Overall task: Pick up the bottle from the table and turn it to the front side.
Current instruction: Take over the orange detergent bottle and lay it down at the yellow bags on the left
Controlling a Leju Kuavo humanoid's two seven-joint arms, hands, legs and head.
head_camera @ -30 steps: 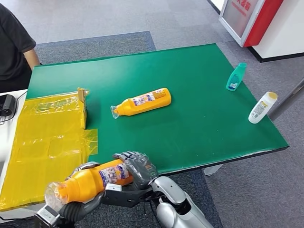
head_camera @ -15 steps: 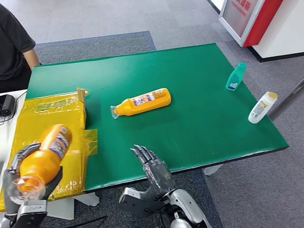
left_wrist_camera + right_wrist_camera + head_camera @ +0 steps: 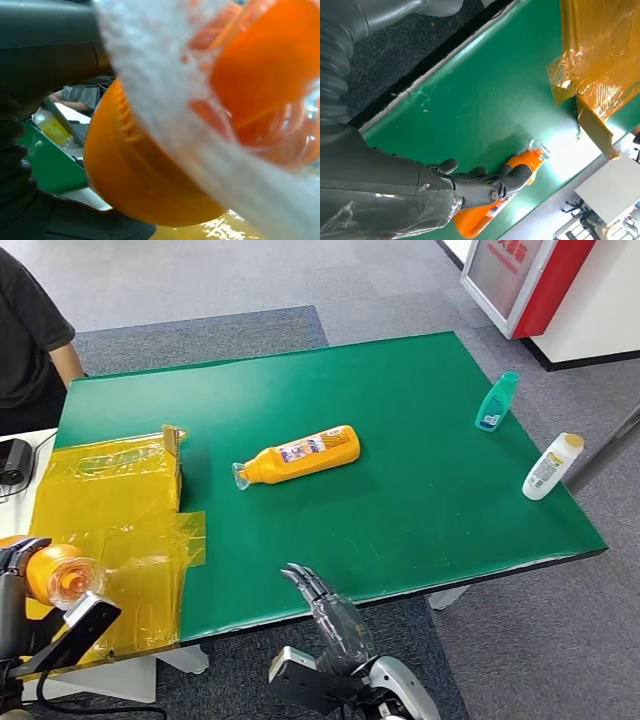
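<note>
My left hand [image 3: 13,592] grips an orange bottle [image 3: 54,573] at the near left, over the yellow sheet, its clear cap pointing towards the camera. In the left wrist view the orange bottle [image 3: 151,185] and its blurred clear cap [image 3: 181,100] sit close to the lens, beside the dark hand [image 3: 37,60]. My right hand [image 3: 333,616] hangs open above the table's near edge, holding nothing. A second orange bottle [image 3: 306,455] lies on its side mid-table; in the right wrist view this bottle [image 3: 526,156] lies beyond the right hand [image 3: 478,187].
The green table [image 3: 423,510] carries a yellow plastic sheet [image 3: 106,510] with a cardboard flap at the sheet's right edge. A teal bottle [image 3: 497,401] and a white bottle [image 3: 552,466] stand near the right edge. A person [image 3: 30,330] sits at the far left.
My right hand moved away from the orange bottle, fingers spread. My left hand carried the bottle left over the yellow sheet and turned its cap towards the camera.
</note>
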